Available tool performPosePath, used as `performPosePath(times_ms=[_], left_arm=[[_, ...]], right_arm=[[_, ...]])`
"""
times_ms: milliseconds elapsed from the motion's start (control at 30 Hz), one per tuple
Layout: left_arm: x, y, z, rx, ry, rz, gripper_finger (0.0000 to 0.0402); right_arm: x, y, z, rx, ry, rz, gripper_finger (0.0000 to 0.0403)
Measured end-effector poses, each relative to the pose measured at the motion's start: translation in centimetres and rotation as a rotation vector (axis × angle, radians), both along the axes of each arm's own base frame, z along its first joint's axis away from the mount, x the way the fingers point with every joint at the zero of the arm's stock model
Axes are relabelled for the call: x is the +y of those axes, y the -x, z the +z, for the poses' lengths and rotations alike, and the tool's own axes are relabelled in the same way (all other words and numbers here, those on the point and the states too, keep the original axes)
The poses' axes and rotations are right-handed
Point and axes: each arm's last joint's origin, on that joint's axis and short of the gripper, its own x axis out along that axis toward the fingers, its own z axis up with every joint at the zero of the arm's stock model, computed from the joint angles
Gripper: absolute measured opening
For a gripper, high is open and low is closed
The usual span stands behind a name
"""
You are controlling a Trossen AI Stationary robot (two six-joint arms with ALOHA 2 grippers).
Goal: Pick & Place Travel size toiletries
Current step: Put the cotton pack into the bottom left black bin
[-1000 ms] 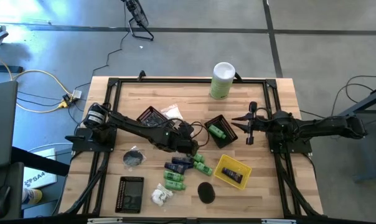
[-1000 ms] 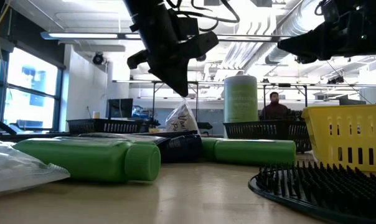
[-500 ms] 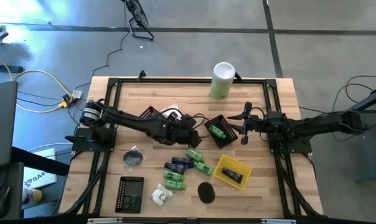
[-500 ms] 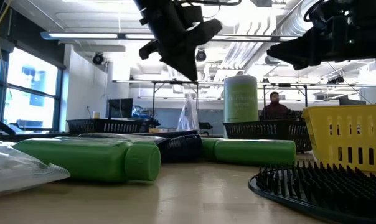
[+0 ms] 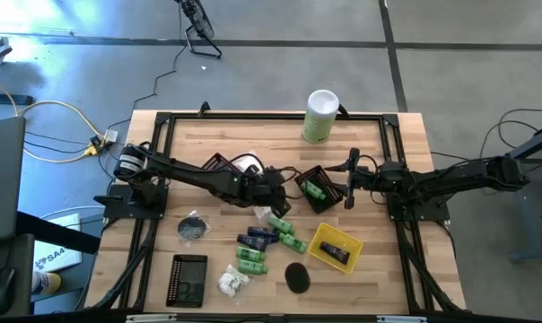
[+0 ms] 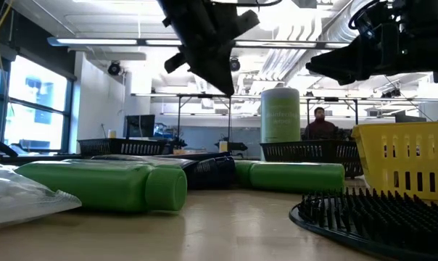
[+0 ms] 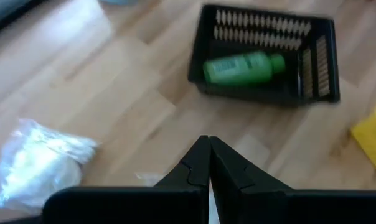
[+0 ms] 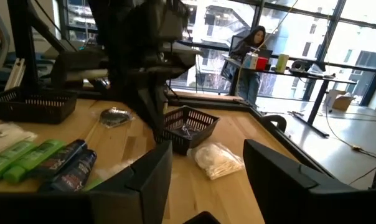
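Since a moment ago, the left gripper (image 5: 275,196) has pulled back a little from the pile toward the middle of the wooden table (image 5: 379,144), and the white packet that hung under it can no longer be seen in the low view. Its two fingers are pressed tight together. I cannot tell if they hold anything. The right gripper (image 5: 350,175) has reached in closer to the black basket (image 5: 329,202) and has spread its fingers apart. It holds nothing. One green bottle (image 5: 312,190) lies inside that basket. Most of the small toiletries lie loose near the front of the table: more green bottles (image 5: 250,260), dark navy tubes (image 5: 256,238), a flat black disc (image 5: 296,276) and a white crinkly packet (image 5: 233,283). Another black disc (image 5: 193,227) lies nearer the left arm. Another white packet (image 5: 246,164) lies just beside a second black basket (image 5: 219,168), behind the left gripper. A yellow basket (image 5: 334,247) sits near the pile with something dark in it. A tall white and green canister (image 5: 320,115) stands at the back edge.
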Motion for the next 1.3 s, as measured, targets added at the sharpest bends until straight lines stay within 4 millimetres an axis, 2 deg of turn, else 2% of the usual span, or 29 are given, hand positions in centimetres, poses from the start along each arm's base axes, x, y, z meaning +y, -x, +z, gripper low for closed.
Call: performPosePath(times_ms=[300, 633, 733, 1100, 1300], left_arm=[[-1.2, 1.2, -0.9, 0.154, 0.064, -0.084, 0.0000], [-1.4, 1.2, -1.1, 0.164, 0.170, -0.134, 0.0007], [-1.4, 1.2, -1.1, 0.160, 0.226, -0.109, 0.0034], [-1.7, 1.3, -1.2, 0.146, 0.372, -0.056, 0.0196], [-1.5, 1.2, -1.2, 0.135, 0.395, -0.031, 0.0235]], right_arm=[[0.0, 0.0, -0.1, 0.006, 0.000, -0.002, 0.0180], [0.0, 0.0, -0.1, 0.006, 0.000, -0.003, 0.0179], [0.0, 0.0, -0.1, 0.006, 0.000, -0.003, 0.0179], [0.0, 0.0, 0.0, 0.005, 0.002, -0.003, 0.0179], [0.0, 0.0, -0.1, 0.008, 0.018, -0.002, 0.0179]])
